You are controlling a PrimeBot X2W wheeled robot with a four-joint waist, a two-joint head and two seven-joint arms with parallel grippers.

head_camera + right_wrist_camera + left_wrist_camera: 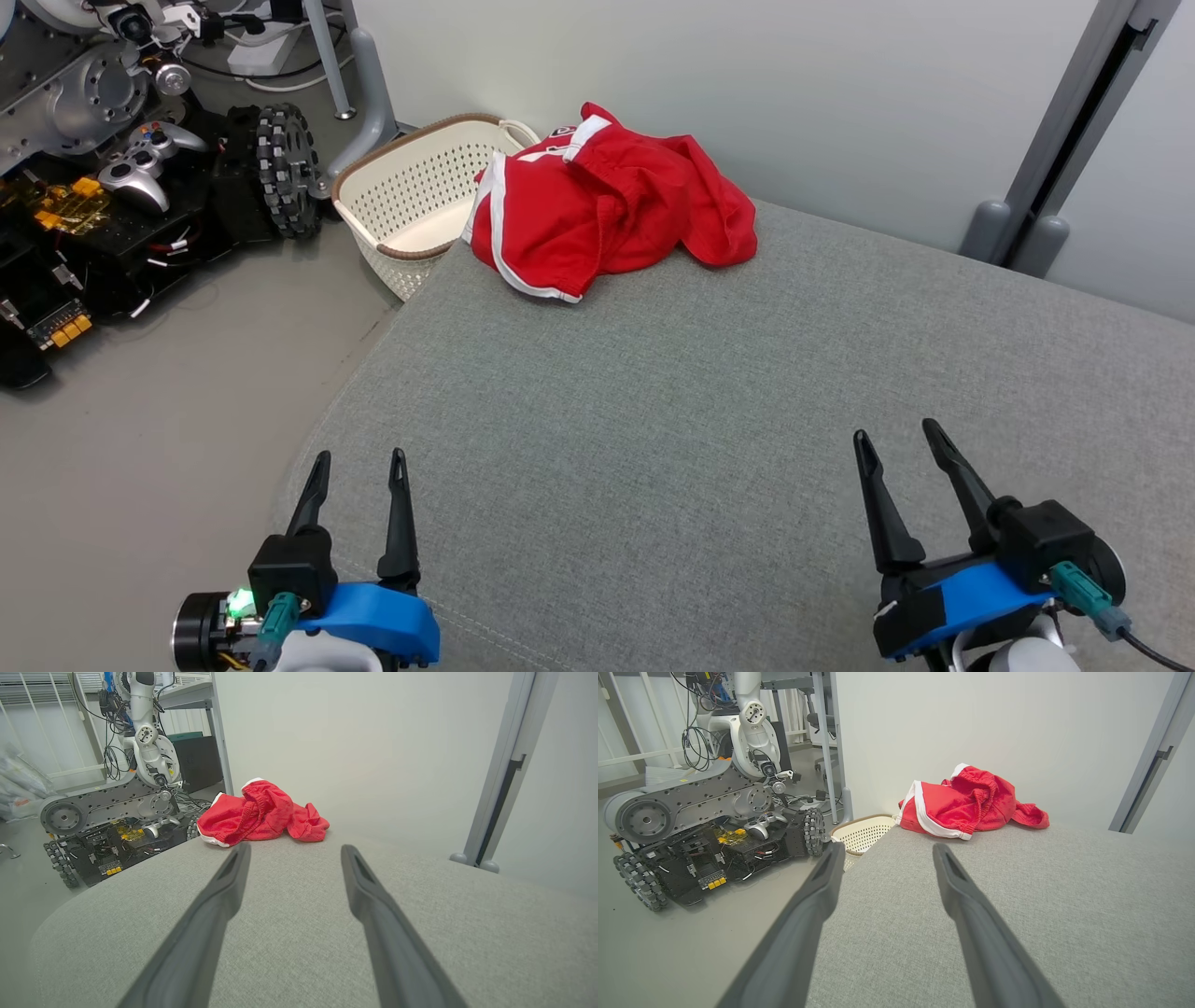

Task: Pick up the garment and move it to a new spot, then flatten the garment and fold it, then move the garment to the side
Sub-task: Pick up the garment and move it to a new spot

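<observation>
Fingers (400, 523) spread on left gripper (361, 454) and right gripper (893, 428), both empty; crumpled garment (607, 205) lies lengthwise left-right

pale wall (840, 84), grey floor (140, 448), grey upholstered surface (700, 420)

I see a grey woven-fabric padded surface (709, 420) ahead. Just off its far left corner, a cream perforated plastic basket with a brown rim (401, 191) stands on the pale floor (140, 448). Left of the basket sits a black wheeled machine (84, 233) carrying a silver gamepad (140, 168). A grey metal upright (1074, 121) runs up the white wall.
</observation>
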